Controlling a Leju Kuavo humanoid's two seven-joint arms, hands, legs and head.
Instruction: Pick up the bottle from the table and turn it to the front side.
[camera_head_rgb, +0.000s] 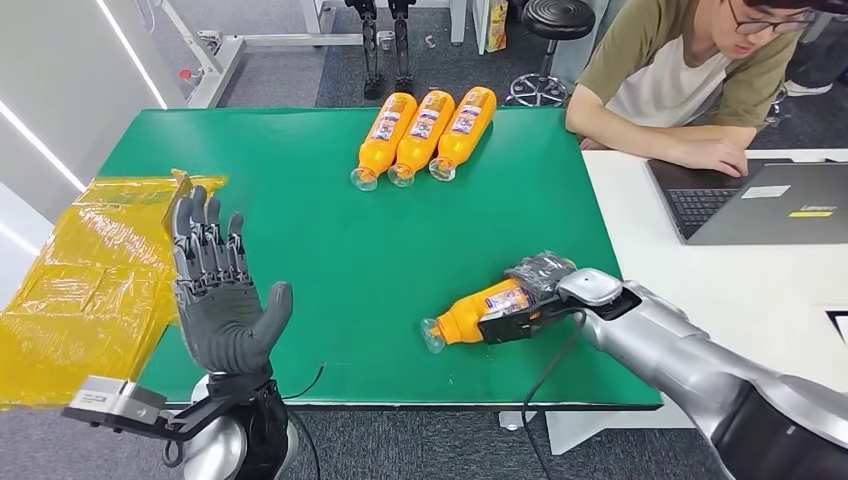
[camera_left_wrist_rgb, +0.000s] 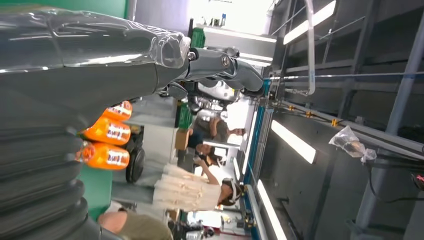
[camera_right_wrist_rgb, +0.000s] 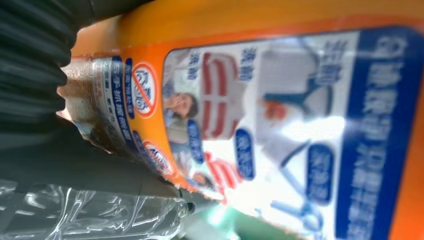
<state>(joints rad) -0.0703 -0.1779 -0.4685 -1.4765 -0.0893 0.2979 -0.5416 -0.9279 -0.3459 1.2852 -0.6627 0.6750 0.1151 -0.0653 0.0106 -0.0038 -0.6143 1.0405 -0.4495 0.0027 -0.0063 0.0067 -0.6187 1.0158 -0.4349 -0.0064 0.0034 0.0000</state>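
A green table stands in a room with a grey floor, and a white table is placed directly against its right side. On the white table a person leans on the forearms beside an open laptop. A yellow plastic sheet lies over the left end of the green table. Three orange bottles lie side by side at the far edge, touching each other. The task's bottle lies on its side near the front edge, and the right hand grips it around the label. The left hand is raised above the front left corner, fingers spread, holding nothing. A black stool stands behind the table.
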